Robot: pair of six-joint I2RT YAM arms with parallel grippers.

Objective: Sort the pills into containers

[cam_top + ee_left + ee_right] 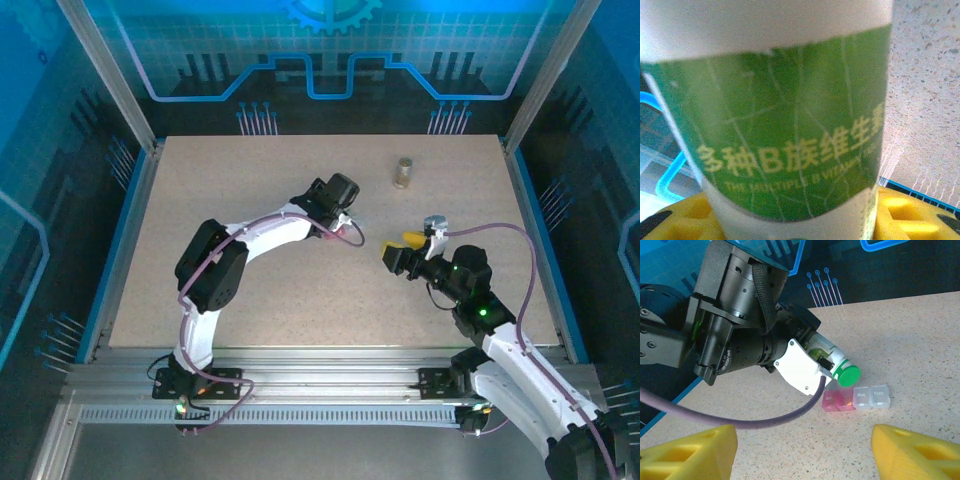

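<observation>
My left claw (821, 358) holds the bottle (790, 125) tilted, its cap (846, 374) pointing toward my wide, empty right claw (802, 450).

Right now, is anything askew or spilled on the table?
No spill that I can see. The white, green-labelled bottle with a green cap is held sideways in the left gripper, cap on, close to the pink-and-clear compartment pill strip. The small amber bottle stands upright far back.
</observation>
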